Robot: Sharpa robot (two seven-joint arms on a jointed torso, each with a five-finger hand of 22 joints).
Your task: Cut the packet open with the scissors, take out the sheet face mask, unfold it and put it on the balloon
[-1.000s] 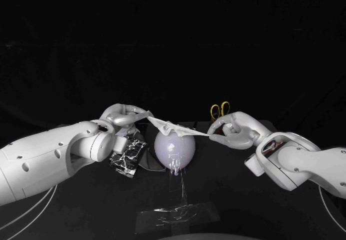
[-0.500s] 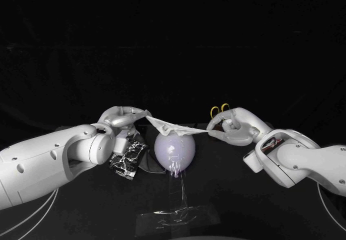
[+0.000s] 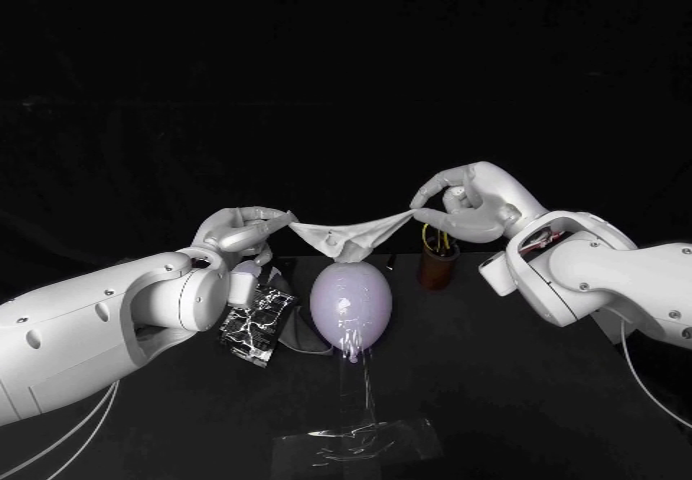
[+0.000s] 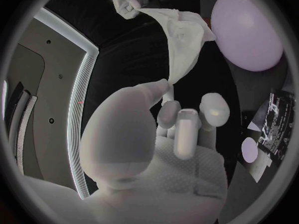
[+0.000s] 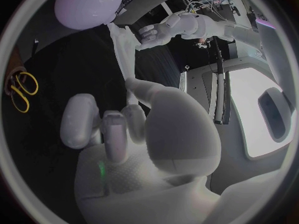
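the sheet mask (image 3: 343,232) hangs above the balloon (image 3: 351,303), held between the left hand (image 3: 242,232) and right hand (image 3: 464,203). the packet (image 3: 255,322) sits left of the balloon, a cup (image 3: 437,270) behind to its right.

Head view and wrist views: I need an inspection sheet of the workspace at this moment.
Surface: black table, dark and matte.
Job's things: mask is out of its packet, stretched and sagging just above the balloon; contact cannot be told. The packet is by the left arm. The scissors are at the brown holder.
Clutter: clear film at the table's front, under the balloon.
Hands: left hand pinches one end of the mask, right hand the other.
Cables: pale cables hang below the left forearm.
Surroundings: dark backdrop, equipment and cables beyond the table.
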